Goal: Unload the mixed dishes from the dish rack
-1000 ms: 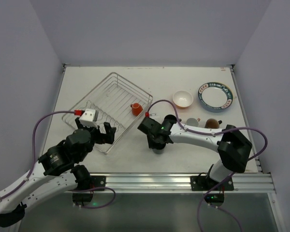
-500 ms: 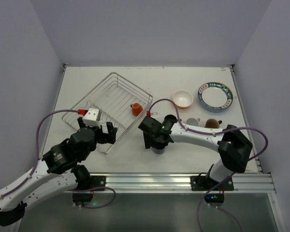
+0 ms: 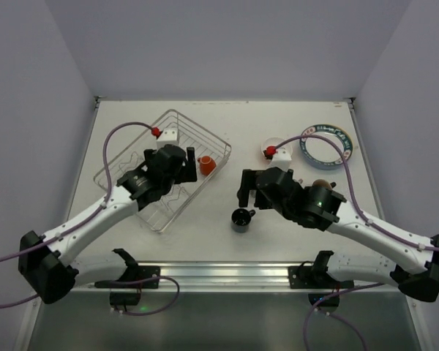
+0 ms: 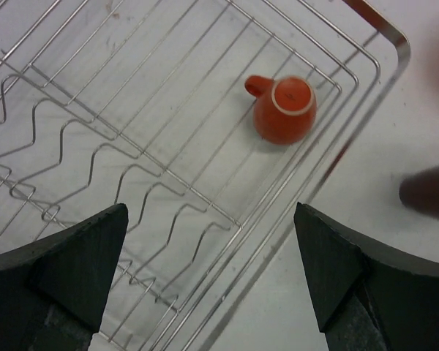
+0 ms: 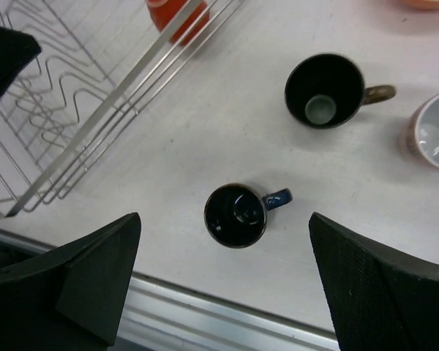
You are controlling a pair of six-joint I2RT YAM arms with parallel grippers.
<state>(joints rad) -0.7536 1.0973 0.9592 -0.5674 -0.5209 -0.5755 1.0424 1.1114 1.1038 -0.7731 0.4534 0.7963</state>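
On the table (image 3: pixel 197 234), the dish rack (image 3: pixel 197 131) holds one item: the orange mug (image 4: pixel 284 110), on the wire floor near the rim. The left hand (image 4: pixel 211 241) hovers spread and empty above the rack. Centre it over the mug body, clear of wires and handle, then close. The right hand (image 5: pixel 224 227) is spread, empty, over the dark mug (image 5: pixel 235 214) outside the rack. Count: one rack, one patterned plate (image 3: pixel 325 145), five mugs visible.

Bright, even overhead light — soft shadows; near edges of wrist views blur.
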